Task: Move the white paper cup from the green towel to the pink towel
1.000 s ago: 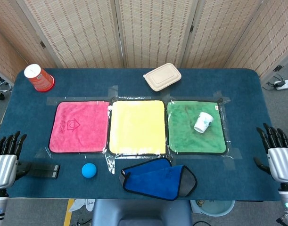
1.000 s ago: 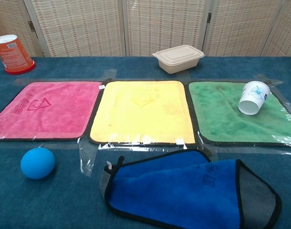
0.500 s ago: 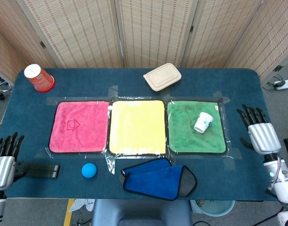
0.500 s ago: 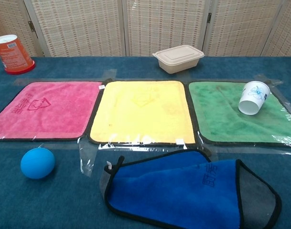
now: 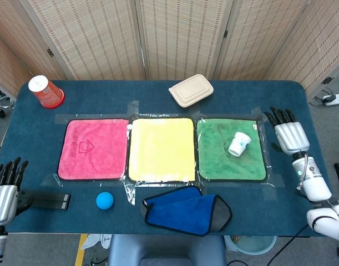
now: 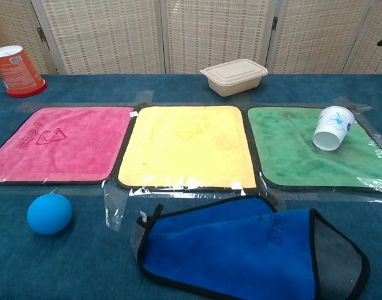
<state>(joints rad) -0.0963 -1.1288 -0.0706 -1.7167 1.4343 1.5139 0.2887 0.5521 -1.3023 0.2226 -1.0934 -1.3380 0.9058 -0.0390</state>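
Your right hand [image 5: 288,134] is hovering spread, empty, beside the green towel [image 5: 217,155]; white paper cup [image 5: 239,143] is lying tilted there. Left hand [image 5: 4,194] is resting spread.

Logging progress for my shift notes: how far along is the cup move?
Nothing is done: the white paper cup lies tilted on the green towel. In hand: the right hand, open and empty, is beside that towel, apart from the cup. Left: grasp, carry past the yellow towel, set on the pink towel.
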